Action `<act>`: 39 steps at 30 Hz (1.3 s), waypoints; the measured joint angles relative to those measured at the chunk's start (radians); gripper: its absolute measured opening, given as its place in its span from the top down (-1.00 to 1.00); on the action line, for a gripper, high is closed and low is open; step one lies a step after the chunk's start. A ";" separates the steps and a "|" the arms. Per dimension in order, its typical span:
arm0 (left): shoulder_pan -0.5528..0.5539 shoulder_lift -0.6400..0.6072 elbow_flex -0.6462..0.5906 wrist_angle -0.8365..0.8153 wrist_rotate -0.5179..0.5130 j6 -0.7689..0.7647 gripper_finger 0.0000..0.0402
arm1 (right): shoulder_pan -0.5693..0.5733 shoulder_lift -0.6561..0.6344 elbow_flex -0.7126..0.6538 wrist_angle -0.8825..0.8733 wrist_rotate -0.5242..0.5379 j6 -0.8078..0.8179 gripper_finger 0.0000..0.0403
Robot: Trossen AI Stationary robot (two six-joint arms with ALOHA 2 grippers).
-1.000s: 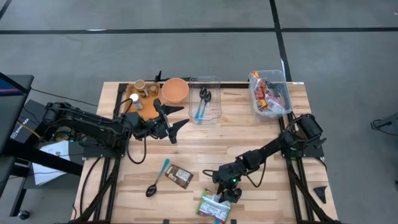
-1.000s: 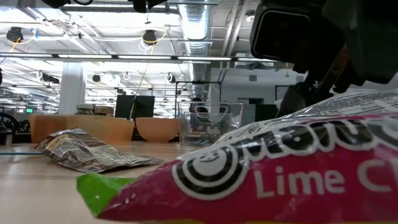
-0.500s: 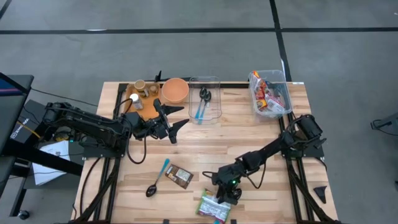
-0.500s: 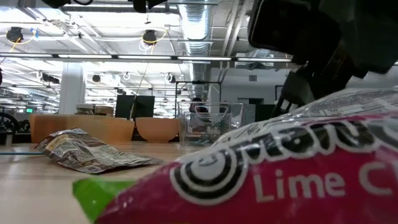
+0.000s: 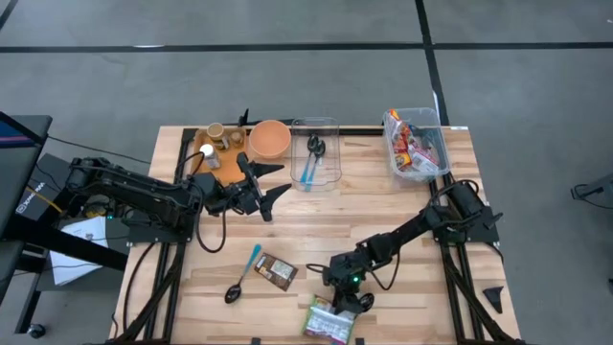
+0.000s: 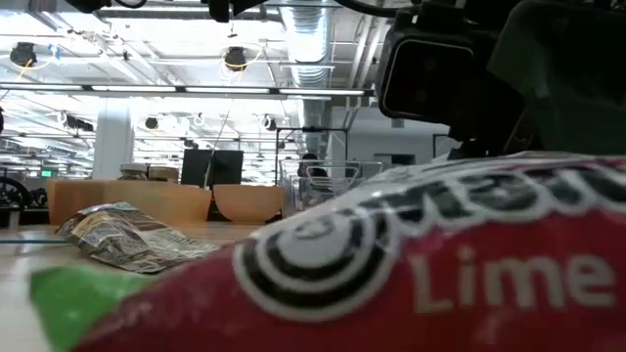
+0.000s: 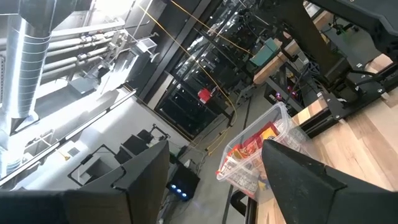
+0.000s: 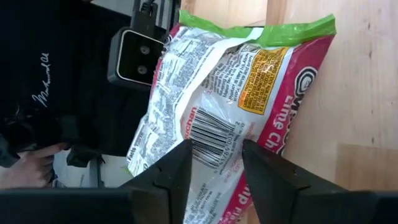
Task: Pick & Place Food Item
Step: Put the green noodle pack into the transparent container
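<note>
A snack bag (image 5: 329, 324), pink and white with a green end, lies near the table's near edge. It fills the low view (image 6: 411, 264) and shows its barcode side in the right wrist view (image 8: 249, 81). My right gripper (image 5: 343, 303) stands over the bag's far end and is closing on it (image 8: 217, 180). My left gripper (image 5: 271, 196) is open and empty, held above the table left of its middle; its fingers stand wide apart in the left wrist view (image 7: 214, 180). My right gripper is closing its two fingers on the snack bag at the end next to the barcode (image 8: 214, 146). The fingers come from above, slanting from the table's far right. The green end (image 8: 267, 31) points away from the fingers; whether the bag is off the table, I cannot tell.
A brown wrapper (image 5: 276, 271) and a blue-handled spoon (image 5: 241, 276) lie left of the bag. At the far edge stand an orange bowl (image 5: 270, 139), a clear container with spoons (image 5: 316, 163) and a clear bin of snacks (image 5: 414, 144).
My right gripper has stayed nearly in place at the snack bag. The bag has shifted toward the near edge and now fills more of the low view, its green end farther to the picture's left.
</note>
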State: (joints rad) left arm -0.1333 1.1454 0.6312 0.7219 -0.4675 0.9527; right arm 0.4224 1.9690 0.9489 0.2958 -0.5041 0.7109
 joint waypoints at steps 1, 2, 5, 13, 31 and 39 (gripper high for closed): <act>0.000 0.000 0.000 0.000 0.000 0.000 -0.24 | 0.000 0.000 0.000 -0.001 0.000 -0.001 0.36; 0.000 0.000 0.000 0.000 0.000 0.000 -0.24 | 0.000 0.000 0.000 -0.001 0.000 -0.006 0.40; 0.000 0.000 0.000 0.000 0.000 0.000 -0.24 | -0.001 0.000 0.000 -0.001 0.000 -0.019 0.57; 0.000 0.000 0.000 0.000 -0.001 0.000 -0.24 | -0.015 0.000 0.000 -0.012 -0.007 -0.078 0.87; 0.000 0.000 0.000 0.000 -0.002 0.000 -0.24 | -0.058 -0.016 0.000 -0.088 0.000 -0.189 0.99; 0.000 0.000 0.000 0.000 -0.002 0.000 -0.24 | -0.098 -0.036 0.000 -0.147 -0.006 -0.247 1.00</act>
State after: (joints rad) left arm -0.1333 1.1454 0.6312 0.7220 -0.4690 0.9527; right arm 0.3247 1.9327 0.9489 0.1492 -0.5099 0.4637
